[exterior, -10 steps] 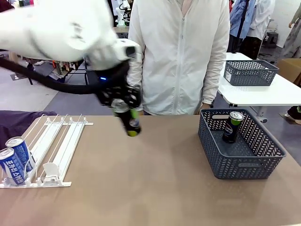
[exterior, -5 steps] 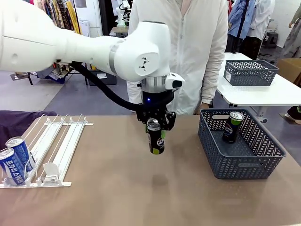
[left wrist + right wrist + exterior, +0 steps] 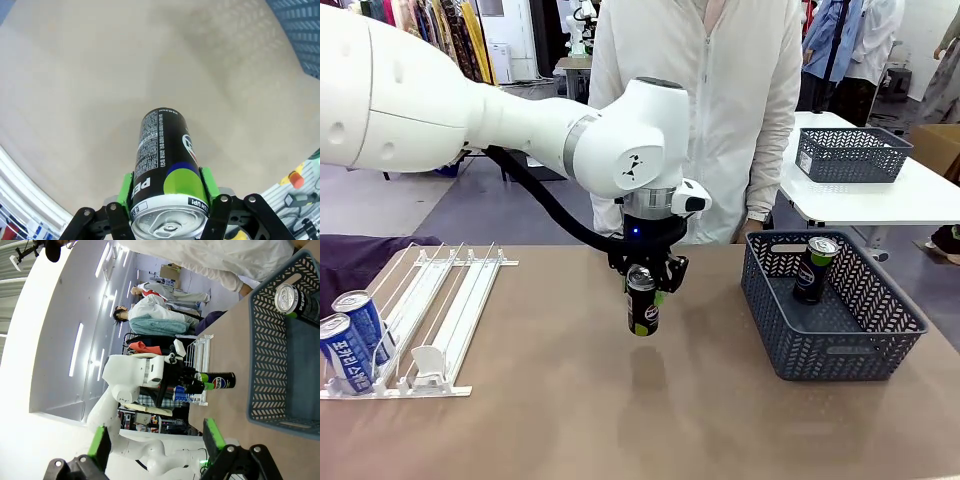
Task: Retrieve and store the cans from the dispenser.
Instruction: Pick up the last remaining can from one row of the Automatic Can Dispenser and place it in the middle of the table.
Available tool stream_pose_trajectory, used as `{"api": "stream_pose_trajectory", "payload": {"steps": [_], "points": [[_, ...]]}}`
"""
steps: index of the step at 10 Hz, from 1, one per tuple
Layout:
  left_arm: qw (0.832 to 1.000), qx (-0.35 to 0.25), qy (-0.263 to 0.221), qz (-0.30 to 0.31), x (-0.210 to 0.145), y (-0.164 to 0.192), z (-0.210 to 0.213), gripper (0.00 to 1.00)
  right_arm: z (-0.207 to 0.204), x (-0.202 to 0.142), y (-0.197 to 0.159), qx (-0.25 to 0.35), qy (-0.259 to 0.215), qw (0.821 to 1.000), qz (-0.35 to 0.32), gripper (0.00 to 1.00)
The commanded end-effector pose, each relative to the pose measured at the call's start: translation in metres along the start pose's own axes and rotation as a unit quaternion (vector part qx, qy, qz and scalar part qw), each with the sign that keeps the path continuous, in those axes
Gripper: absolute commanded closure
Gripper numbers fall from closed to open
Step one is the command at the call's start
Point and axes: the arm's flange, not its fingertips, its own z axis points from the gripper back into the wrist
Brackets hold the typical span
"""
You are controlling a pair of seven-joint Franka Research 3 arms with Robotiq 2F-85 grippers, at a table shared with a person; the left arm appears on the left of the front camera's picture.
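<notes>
Left wrist view: the black can (image 3: 165,165) is clamped between the left fingers (image 3: 126,192), long axis pointing at the tabletop (image 3: 75,75). Front view: it is held upright above the tabletop, between dispenser (image 3: 450,300) and basket (image 3: 820,345). Right wrist view: the right fingers (image 3: 100,442) are spread wide, empty.

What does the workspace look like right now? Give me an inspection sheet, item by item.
Surface: brown table, no spills seen.
Job's things: black can held above the table; blue cans, two, at the front of the dispenser; second black can standing in the grey basket.
Clutter: dark cloth at the dispenser's far left.
Grippers: left gripper shut on the black can near its top; right gripper open, fingers empty.
Cables: black hose along the left arm.
Surroundings: person in a white jacket at the far side; another basket on a white side table.
</notes>
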Motion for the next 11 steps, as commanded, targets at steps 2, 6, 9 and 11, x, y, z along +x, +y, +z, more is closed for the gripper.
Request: {"api": "stream_pose_trajectory", "payload": {"steps": [2,6,9,11], "points": [[1.000,0.003,-0.006,0.022,-0.009,0.010,-0.011,1.00,0.002,0.000,0.000,-0.003,0.005,1.000,0.012,0.00],[1.000,-0.004,0.001,0.030,-0.010,0.016,-0.025,1.00,0.002,0.000,0.000,-0.003,0.005,1.000,0.012,0.00],[0.999,-0.014,0.005,0.032,-0.010,0.017,-0.024,0.00,0.002,0.000,0.000,-0.003,0.005,1.000,0.012,0.00],[0.999,-0.013,-0.003,0.040,-0.013,0.019,-0.017,0.00,0.002,0.000,0.000,-0.003,0.005,1.000,0.012,0.00]]}}
